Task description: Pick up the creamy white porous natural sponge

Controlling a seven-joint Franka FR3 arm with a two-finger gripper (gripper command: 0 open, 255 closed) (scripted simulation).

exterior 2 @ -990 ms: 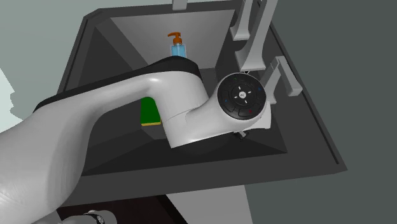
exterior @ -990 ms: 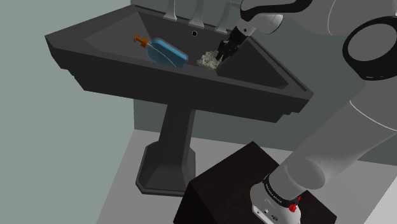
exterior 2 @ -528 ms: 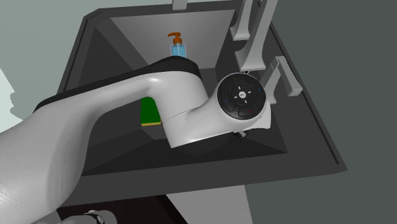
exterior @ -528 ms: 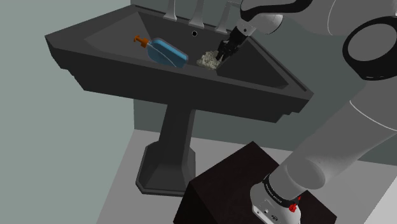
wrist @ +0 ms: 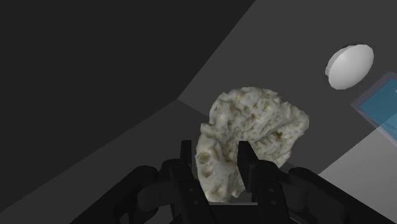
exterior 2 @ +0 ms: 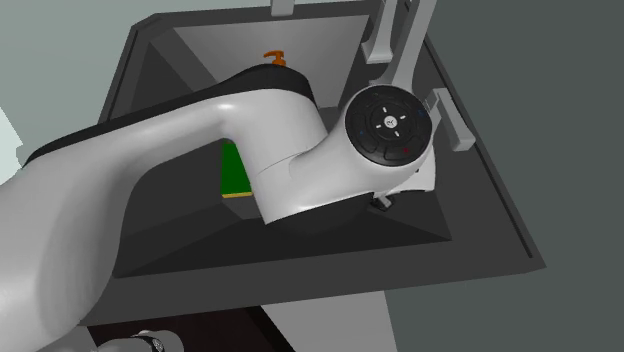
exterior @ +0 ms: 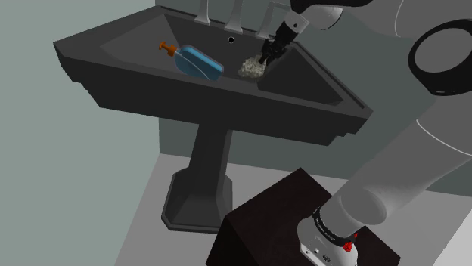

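Observation:
The creamy white porous sponge [wrist: 251, 137] is clasped between my two black fingers, and my gripper [wrist: 217, 167] is shut on its near end. In the shoulder view the sponge [exterior: 251, 68] hangs just above the basin floor of the dark pedestal sink [exterior: 136, 87], under my gripper [exterior: 267, 57]. In the second exterior view the white arm [exterior 2: 300, 160] covers the hand and the sponge.
A blue soap dispenser with an orange pump [exterior: 195, 60] lies in the basin to the shoulder view's left of the sponge. A green and yellow scrub sponge [exterior 2: 234, 172] shows beside the arm. Grey taps [exterior 2: 400, 50] stand at the sink's back rim. A white drain plug [wrist: 349, 67] sits in the basin.
My gripper has risen a little with the sponge in it, lifting it off the basin floor. The arm's wrist has moved up towards the taps.

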